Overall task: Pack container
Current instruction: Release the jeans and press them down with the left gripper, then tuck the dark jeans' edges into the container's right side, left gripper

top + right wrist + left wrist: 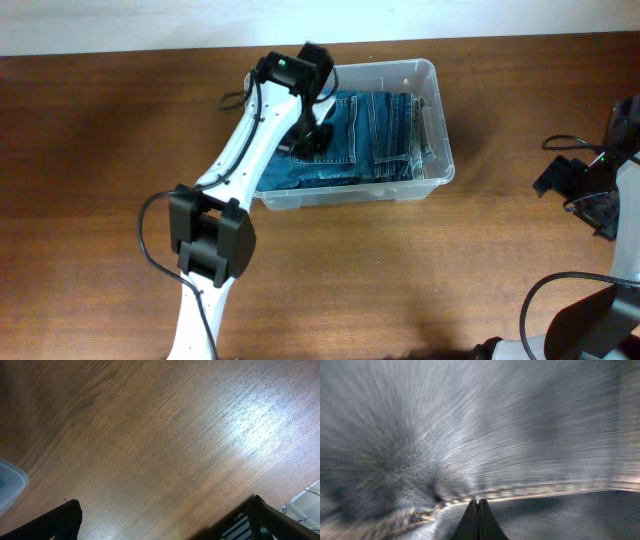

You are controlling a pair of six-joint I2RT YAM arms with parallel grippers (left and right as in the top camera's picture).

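Observation:
The clear plastic container point(441, 120) stands at the back middle of the table and holds folded blue jeans point(375, 140). My left gripper point(310, 140) is down inside the container at its left part, on the jeans. In the left wrist view its fingers point(479, 502) are shut together, tips against a seam of the blurred denim point(470, 425); no fabric shows between them. My right gripper point(585, 195) is far to the right over bare table, open and empty point(162, 510). A corner of the container point(10, 480) shows at the left edge of the right wrist view.
The brown wooden table point(400, 270) spreads around the container. A white wall runs along the table's back edge point(150, 25). Black cables hang near the left arm point(150, 240) and the right arm point(560, 145).

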